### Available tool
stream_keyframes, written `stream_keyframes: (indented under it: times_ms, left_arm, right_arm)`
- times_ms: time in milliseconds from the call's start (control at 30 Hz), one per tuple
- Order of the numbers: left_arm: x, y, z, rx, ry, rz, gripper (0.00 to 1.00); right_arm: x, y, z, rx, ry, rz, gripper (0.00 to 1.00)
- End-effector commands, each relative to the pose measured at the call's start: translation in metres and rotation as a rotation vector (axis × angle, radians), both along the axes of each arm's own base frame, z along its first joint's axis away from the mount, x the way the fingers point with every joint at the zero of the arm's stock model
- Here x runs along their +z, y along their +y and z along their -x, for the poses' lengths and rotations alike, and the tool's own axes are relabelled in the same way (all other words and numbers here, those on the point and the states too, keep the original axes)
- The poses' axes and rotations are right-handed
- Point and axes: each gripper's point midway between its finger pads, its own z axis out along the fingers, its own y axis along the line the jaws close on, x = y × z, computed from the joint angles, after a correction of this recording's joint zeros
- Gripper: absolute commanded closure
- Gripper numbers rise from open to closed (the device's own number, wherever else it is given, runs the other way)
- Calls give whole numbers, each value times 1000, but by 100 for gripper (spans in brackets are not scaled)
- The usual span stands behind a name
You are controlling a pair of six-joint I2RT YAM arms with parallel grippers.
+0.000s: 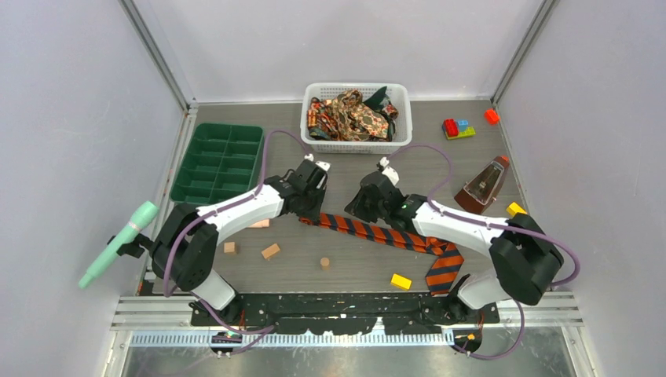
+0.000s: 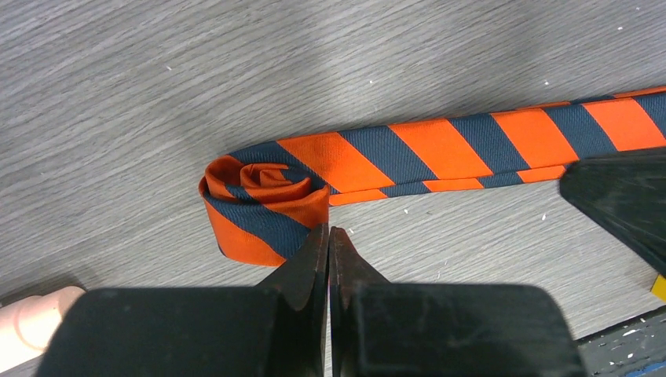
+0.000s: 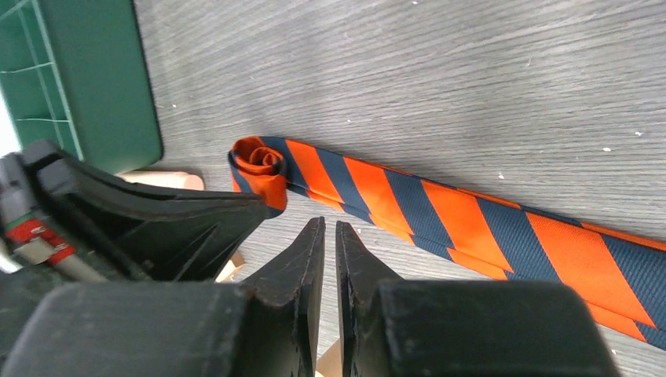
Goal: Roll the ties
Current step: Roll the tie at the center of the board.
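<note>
Your left pincer (image 2: pixel 329 234) is pressed together, tips just beside the rolled end of the striped tie (image 2: pixel 455 145). Your right pincer (image 3: pixel 330 232), also together, hovers near it.

Striped tie (image 3: pixel 471 228), end rolled, lies near closed right tool (image 3: pixel 331 229)

White arms (image 1: pixel 236 208) carry black joints (image 1: pixel 191 253), purple cables (image 1: pixel 264 161), black tapered fingers (image 2: pixel 302 271).
</note>
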Motion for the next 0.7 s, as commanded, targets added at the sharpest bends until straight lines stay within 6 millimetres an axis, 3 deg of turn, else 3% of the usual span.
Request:
stream_keyframes:
  times_ms: [0,167,367,467,667]
  left_arm:
    - [11,-7,-6,-4,-27,60,100]
    - [37,-16,-3,-37,-55,150,100]
    - [91,-22,1,-76,-154,290,100]
    - [104,2,-7,12,-206,318,100]
    - [74,59,-22,239,-141,336,100]
  right_arm:
    - [7,16,-7,20,-13,-46,84]
    - [7,21,-9,29,-13,-52,84]
    - [13,28,-13,51,-23,-58,83]
    - [13,42,-13,95,-8,-71,80]
    - [20,81,-14,193,8,-113,73]
